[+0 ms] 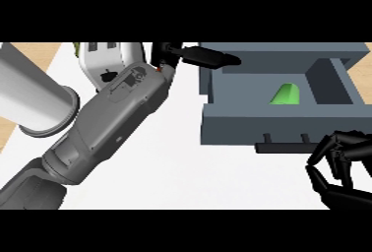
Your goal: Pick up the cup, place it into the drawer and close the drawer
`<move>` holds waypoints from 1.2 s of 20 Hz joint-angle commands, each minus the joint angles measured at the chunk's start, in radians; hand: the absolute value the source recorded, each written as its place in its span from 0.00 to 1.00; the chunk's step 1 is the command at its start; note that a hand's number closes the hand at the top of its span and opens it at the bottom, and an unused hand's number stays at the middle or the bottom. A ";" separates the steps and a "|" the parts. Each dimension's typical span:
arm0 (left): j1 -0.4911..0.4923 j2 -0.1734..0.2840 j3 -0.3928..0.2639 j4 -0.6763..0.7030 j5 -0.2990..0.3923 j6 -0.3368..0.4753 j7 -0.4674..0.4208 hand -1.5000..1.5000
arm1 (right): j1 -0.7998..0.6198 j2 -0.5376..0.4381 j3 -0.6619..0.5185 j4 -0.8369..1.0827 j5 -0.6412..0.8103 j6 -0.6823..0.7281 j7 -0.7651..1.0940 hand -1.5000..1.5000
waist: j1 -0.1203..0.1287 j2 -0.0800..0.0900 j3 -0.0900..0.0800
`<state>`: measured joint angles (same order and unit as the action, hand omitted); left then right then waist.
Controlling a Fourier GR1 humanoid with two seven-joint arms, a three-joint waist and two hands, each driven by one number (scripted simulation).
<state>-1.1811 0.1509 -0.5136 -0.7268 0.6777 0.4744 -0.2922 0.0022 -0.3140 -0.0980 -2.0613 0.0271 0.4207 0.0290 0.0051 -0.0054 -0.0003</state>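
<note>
Fingers, right hand [341, 167]: black, curled inward with gaps between them, holding nothing; the tips [317, 156] hang just beside the right end of the drawer handle, and whether they touch it cannot be told.
Fingers, left hand [195, 55]: black, stretched out straight toward the view's right, lying over the back left corner of the drawer and pinching nothing; part of the hand is cut off by the view's top edge.
Cup [286, 94]: bright green, lying inside the drawer's compartment, near its middle, apart from both hands; only its upper part shows above the front wall.
Drawer [276, 125]: blue-grey box, pulled out and open at the top, in the view's upper right; its front wall faces the lower edge.
Drawer handle [287, 146]: dark bar on two short posts, standing off the front wall, low and right of centre.
Left forearm [102, 128]: grey, running up from the lower left corner on a slant toward the drawer's back left corner.
Right forearm: hidden beyond the right edge; only the hand shows.
Desk [196, 172]: white top carrying the drawer; a strip of light wood shows along the left edge.
Cylinder [33, 96]: large, pale grey, lying tilted at the far left, with a wider rim at its lower end.
White object [109, 56]: at the top, partly behind the left forearm; what it is cannot be told.
</note>
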 commanded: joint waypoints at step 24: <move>0.597 0.392 0.168 -0.636 0.032 -0.151 0.096 0.00 | -0.434 0.073 0.331 0.933 0.896 -0.434 -0.245 1.00 | 0.041 0.011 0.001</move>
<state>-0.6377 0.5054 -0.3708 -1.3024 0.7025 0.3455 -0.2191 -0.3184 -0.2720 0.2316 -1.3481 0.8500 0.0627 -0.1727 0.0443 0.0024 0.0005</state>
